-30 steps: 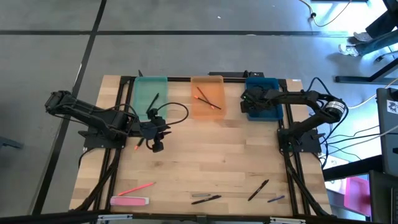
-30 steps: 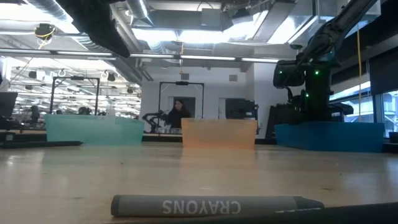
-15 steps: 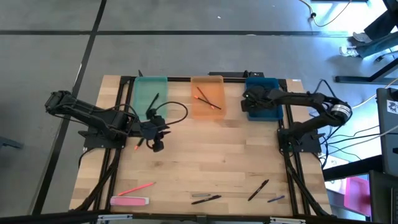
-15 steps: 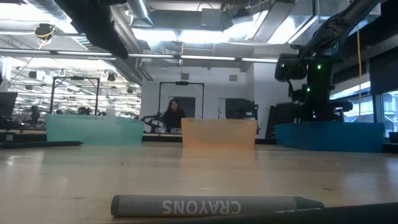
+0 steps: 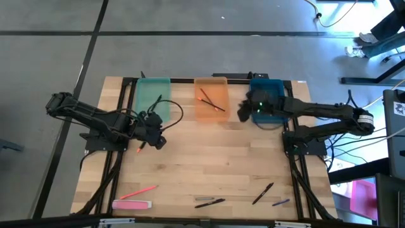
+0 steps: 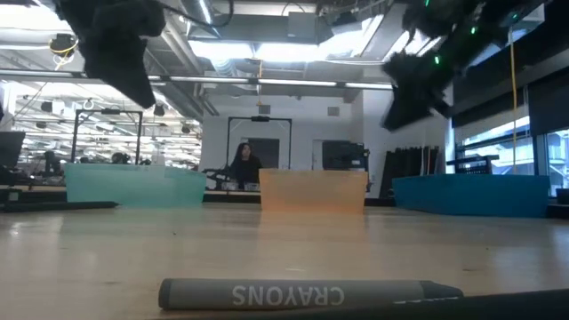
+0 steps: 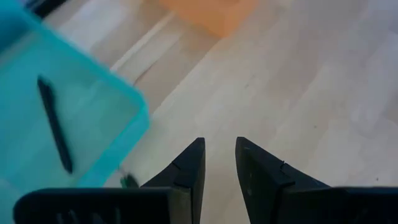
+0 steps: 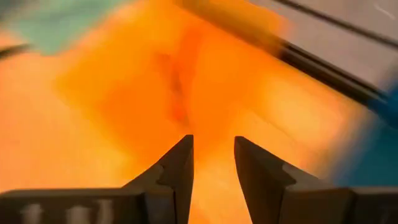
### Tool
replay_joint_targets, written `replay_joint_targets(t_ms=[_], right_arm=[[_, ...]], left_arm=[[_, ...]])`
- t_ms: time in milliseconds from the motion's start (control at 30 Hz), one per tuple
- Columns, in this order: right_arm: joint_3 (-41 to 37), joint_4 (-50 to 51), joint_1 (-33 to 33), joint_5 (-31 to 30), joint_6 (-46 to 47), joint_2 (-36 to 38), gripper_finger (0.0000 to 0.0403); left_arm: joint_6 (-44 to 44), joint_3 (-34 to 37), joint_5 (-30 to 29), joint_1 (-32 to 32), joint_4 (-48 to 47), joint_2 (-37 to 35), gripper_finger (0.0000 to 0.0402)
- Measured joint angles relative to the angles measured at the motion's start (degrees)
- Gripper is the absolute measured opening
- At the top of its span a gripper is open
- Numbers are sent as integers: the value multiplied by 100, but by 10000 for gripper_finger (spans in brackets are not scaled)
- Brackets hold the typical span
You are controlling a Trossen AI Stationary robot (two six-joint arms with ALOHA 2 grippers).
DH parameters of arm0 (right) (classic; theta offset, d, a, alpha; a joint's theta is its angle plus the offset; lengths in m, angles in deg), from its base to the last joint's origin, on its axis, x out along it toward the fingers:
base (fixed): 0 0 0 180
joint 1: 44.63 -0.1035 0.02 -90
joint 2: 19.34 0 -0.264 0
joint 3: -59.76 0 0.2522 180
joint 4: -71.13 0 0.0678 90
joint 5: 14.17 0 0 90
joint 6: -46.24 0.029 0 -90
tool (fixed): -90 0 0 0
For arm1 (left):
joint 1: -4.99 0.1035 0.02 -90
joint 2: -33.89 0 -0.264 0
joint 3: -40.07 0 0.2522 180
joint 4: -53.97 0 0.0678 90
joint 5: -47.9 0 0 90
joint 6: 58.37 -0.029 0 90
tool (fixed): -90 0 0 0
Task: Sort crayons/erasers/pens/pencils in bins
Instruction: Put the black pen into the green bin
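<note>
Three bins stand along the far edge: teal [image 5: 154, 95], orange [image 5: 211, 98] and blue [image 5: 266, 95]. A black pen [image 7: 55, 124] lies in the teal bin, and a red and a dark pencil [image 5: 212, 100] lie in the orange one. My left gripper [image 7: 219, 146] hangs open over bare wood just in front of the teal bin [image 7: 74, 118], with nothing between its fingers. My right gripper [image 5: 242, 113] is raised between the orange and blue bins, open and empty [image 8: 213, 143]. A pink pencil [image 5: 138, 191], a pink eraser [image 5: 131, 204], a grey crayon [image 6: 311, 293] and black pens [image 5: 262, 193] lie flat near the front edge.
A dark pencil with an orange tip [image 5: 140, 149] lies on the wood beside my left gripper. A small bluish stick [image 5: 281, 202] lies at the front right. The middle of the wooden table [image 5: 215, 158] is bare. A person shows in the room far behind the table [image 6: 242, 164].
My right gripper has risen from over the blue bin and swung toward the table's left, now hanging higher between the blue and orange bins. My left gripper has turned at the wrist while staying in front of the teal bin.
</note>
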Motion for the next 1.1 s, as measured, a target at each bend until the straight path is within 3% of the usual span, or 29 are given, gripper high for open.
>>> replay_joint_targets(t_ms=[133,467,633,1100], right_arm=[[0,-881,-834,158,-623,-43,121],[0,-1843,-2219,390,-2071,-285,121],[0,-2053,-2540,844,-2515,-358,121],[0,-2191,-2808,903,-2656,-341,121]], left_arm=[[846,0,131,0,-406,-1,82],[2573,103,799,2,-1450,-3,82],[3015,602,1259,2,-1221,-2,82],[3155,1761,1189,2,87,-2,82]])
